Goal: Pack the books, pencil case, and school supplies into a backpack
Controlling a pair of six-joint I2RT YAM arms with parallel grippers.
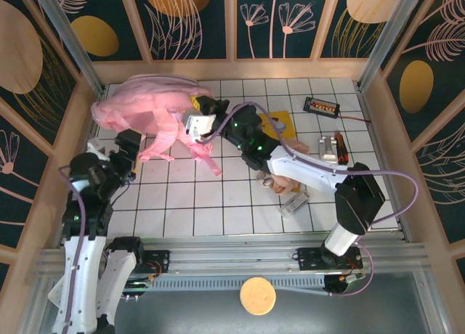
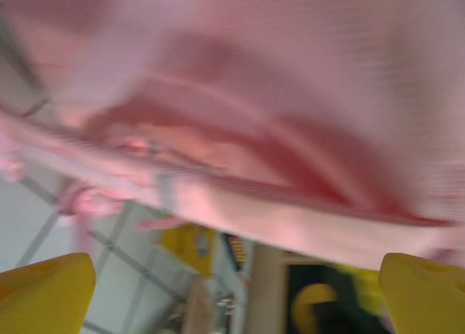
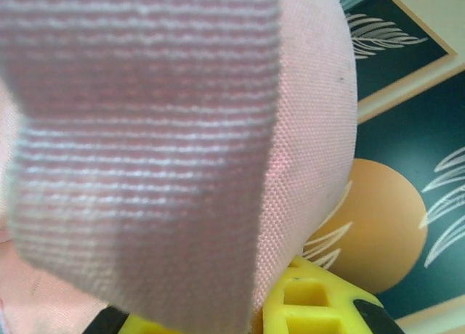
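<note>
The pink backpack (image 1: pixel 142 105) is bunched at the far-left part of the white tiled table (image 1: pixel 218 203). Its long axis runs roughly left to right, and 2 pink straps (image 1: pixel 168 141) trail toward the near side. Nothing legible is made out on its fabric.

The right gripper (image 1: pixel 196 103) is pressed against the backpack's right end. In the right wrist view a woven strap is draped across its yellow fingers (image 3: pixel 305 305), which are nearly closed, gripping the backpack's fabric. The right arm is stretched diagonally from the near right across the table.

The left gripper (image 2: pixel 232 290) is spread wide just beneath the blurred backpack fabric, with nothing between its 2 yellow fingertips. The left arm is folded upright at the table's left edge.

The yellow book (image 1: pixel 280 123) lies partly under the right arm, and the pencil case (image 1: pixel 296 147) lies beside it. The black gadget (image 1: pixel 321 105) shows orange digits too small to be read.
</note>
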